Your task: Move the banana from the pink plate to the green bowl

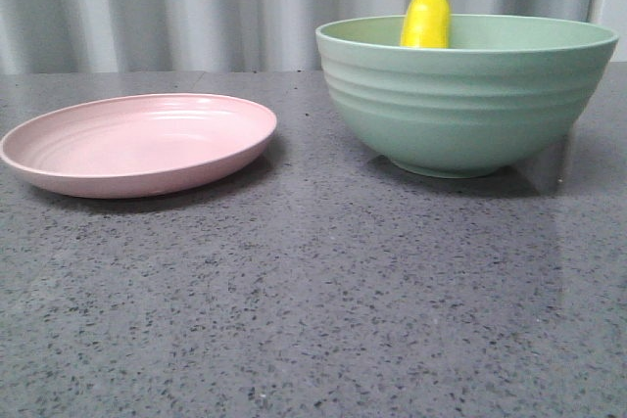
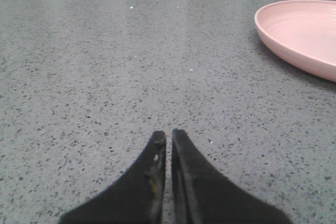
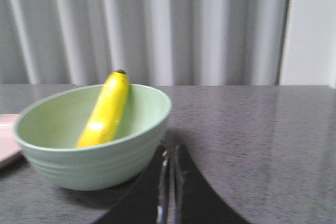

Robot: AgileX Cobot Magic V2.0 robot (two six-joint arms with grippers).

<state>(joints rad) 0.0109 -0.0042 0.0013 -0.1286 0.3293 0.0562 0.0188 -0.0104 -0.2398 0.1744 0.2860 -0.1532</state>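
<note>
Already the banana leans inside the bowl, plate bare; both jaws pinched narrow, holding nothing. Transfer looks done; nothing further seems needed.

A: Table?
B: Dark grey speckled stone-look tabletop, fills the whole foreground, slight sheen, soft shadows on it.
A: Behind it?
B: Pale grey curtain in vertical folds, runs along the far edge of the table. Plain white wall strip at the right.
A: Light?
B: Even, indoor. Source not visible.
</note>
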